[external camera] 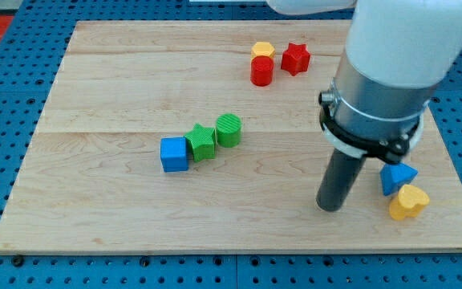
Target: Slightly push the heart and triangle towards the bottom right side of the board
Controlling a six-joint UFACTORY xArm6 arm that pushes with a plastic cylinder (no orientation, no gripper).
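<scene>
A yellow heart (408, 202) lies near the board's bottom right corner. A blue triangle (396, 177) touches it just above and to the left. My tip (330, 208) rests on the board to the left of both, a short gap from the triangle. The arm's large grey and white body hides the board above the triangle.
A blue cube (174, 154), a green star (201, 142) and a green cylinder (228, 130) form a touching diagonal row at mid-board. A red cylinder (261, 71), a yellow hexagon (263, 50) and a red star (295, 59) cluster near the top. The wooden board (95, 209) ends just right of the heart.
</scene>
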